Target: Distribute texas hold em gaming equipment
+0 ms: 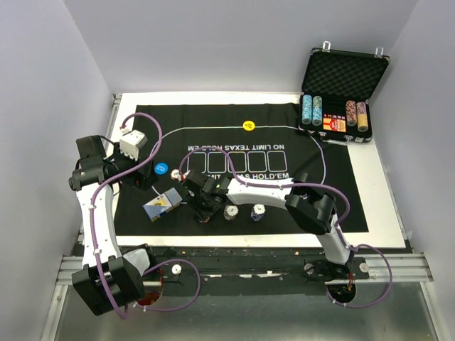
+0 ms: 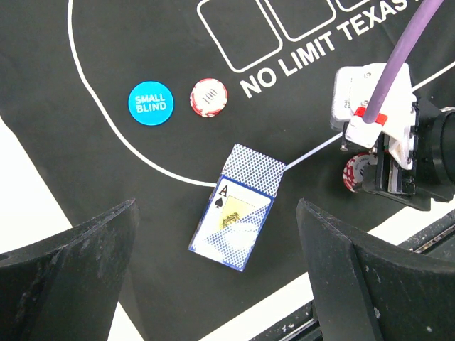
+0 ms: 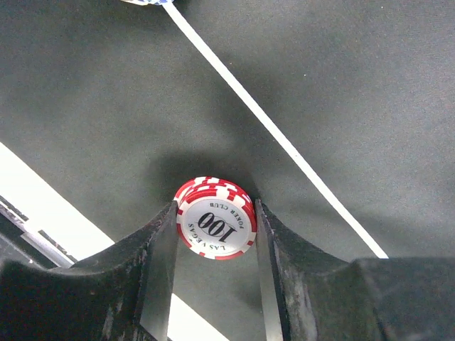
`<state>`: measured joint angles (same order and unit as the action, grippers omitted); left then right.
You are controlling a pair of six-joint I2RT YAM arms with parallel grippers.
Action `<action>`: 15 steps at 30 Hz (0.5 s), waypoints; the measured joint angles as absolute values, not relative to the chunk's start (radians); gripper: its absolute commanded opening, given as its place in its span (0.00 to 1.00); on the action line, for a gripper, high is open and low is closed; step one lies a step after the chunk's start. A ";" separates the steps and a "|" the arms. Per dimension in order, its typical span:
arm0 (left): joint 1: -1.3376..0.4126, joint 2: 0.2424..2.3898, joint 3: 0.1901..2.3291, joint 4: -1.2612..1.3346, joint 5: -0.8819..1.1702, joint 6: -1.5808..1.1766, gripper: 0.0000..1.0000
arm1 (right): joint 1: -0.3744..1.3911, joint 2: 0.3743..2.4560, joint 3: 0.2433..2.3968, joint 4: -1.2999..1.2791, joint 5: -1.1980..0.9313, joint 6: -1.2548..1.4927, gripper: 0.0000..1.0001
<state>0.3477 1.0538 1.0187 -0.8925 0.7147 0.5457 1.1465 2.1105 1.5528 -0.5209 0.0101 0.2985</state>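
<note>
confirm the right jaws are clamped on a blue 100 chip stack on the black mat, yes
Not blue: the right wrist view shows the chip stack is red and white. The right jaws do clamp it on the black mat.

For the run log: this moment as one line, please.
right gripper: shut on red-and-white 100 poker chip stack over black felt mat | left gripper: open above blue card deck box | blue small-blind disc: on mat

Lab rig: plain-walled enclosure point(image 1: 213, 42)

Top camera high, near edge, whole mat point(image 1: 213, 124). Wrist cameras face down, right closest; both show red chip stack point(image 3: 215, 218).
</note>
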 measured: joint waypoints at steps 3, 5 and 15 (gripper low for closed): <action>0.348 1.053 1.019 -0.892 0.715 0.545 0.99 | 1.146 2.110 1.553 -0.521 0.010 0.300 0.40; 0.348 1.054 1.019 -0.892 0.715 0.545 0.99 | 1.146 2.109 1.553 -0.521 0.010 0.301 0.40; 0.348 1.053 1.019 -0.893 0.715 0.545 0.99 | 1.147 2.098 1.553 -0.542 0.010 0.307 0.40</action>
